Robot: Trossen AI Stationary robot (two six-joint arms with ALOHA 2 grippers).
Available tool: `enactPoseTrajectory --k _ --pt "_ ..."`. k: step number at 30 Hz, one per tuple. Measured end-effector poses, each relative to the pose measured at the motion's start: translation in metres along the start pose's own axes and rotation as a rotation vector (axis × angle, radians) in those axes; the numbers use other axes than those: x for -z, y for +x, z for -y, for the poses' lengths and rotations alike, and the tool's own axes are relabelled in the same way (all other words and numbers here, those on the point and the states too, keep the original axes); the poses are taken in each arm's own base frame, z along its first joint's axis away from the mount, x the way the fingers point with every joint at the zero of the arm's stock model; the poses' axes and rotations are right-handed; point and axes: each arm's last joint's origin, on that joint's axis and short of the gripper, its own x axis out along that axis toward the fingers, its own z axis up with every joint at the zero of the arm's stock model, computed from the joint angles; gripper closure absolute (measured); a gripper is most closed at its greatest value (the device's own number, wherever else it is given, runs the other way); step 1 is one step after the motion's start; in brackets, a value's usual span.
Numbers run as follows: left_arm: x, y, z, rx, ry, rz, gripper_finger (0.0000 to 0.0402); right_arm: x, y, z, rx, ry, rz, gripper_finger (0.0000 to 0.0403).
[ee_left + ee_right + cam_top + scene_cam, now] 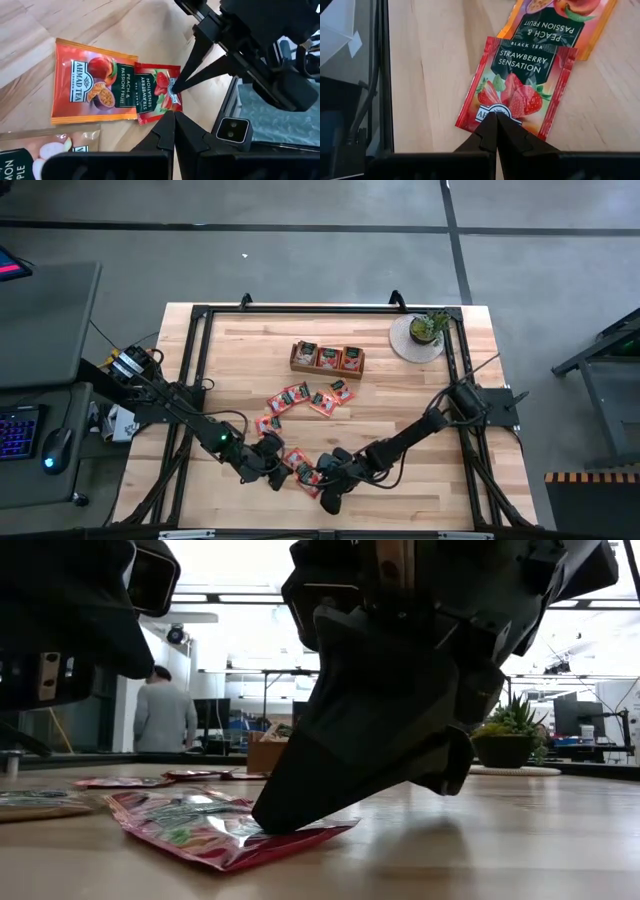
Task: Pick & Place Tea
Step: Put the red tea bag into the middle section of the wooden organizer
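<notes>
My right gripper [496, 116] is pressed together, its tips down on the edge of a red strawberry sachet [517, 90] near the table's front edge. My own fingers cover the logo at that edge, so I cannot tell whether any foil is caught between the tips or whether they only rest on it. From table height the same gripper [275, 820] is a dark wedge with its point on the crinkled red sachet [215, 830]; its upper part is cut off by the picture's top.

My left gripper [174, 116] is also pressed together and empty, poised just beside the strawberry sachet [155, 92], facing my right gripper [175, 90] across it. This view shows the strawberry sachet partly overlapping the orange peach one, and a third, pale sachet [30, 155] cut off at the picture's edge.

From above, both grippers meet at the front of the wooden table [240, 380], left [275, 472] and right [322, 477], and they hide the strawberry sachet only partly. This view also shows the rest: more loose sachets [305, 398] scattered mid-table, a wooden tray [327, 359] farther back with sachets standing in its compartments, and a potted plant [428, 328] at the back right corner. The print on those sachets is too small to read.

In the room beyond the table a person [165, 715] stands, facing away.
</notes>
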Motion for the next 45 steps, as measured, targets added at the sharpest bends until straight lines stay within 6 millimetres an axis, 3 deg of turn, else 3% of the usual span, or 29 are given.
enactPoseTrajectory --k 7,23,28,33,38,45 --pt "0.002 0.0 -0.005 -0.042 -0.061 -0.062 0.0401 -0.012 0.002 0.011 -0.001 0.098 -0.008 0.0403" --pt "0.001 0.001 -0.009 -0.084 -0.114 -0.097 0.0401 -0.044 0.007 0.04 -0.008 0.14 -0.02 0.0403" --pt "0.004 0.008 -0.016 -0.124 -0.099 -0.1 0.0401 -0.045 0.003 0.04 0.005 0.104 -0.026 0.0403" --pt "0.013 0.028 -0.026 -0.157 -0.087 -0.114 0.0401 -0.046 -0.001 0.04 0.04 0.086 -0.022 0.0403" --pt "0.019 0.048 -0.022 -0.149 -0.089 -0.129 0.0401 -0.047 -0.001 0.04 0.045 0.071 -0.024 0.0403" --pt "0.015 0.054 -0.019 -0.163 -0.181 -0.077 0.04 -0.045 -0.001 0.038 0.045 0.066 -0.025 0.0403"
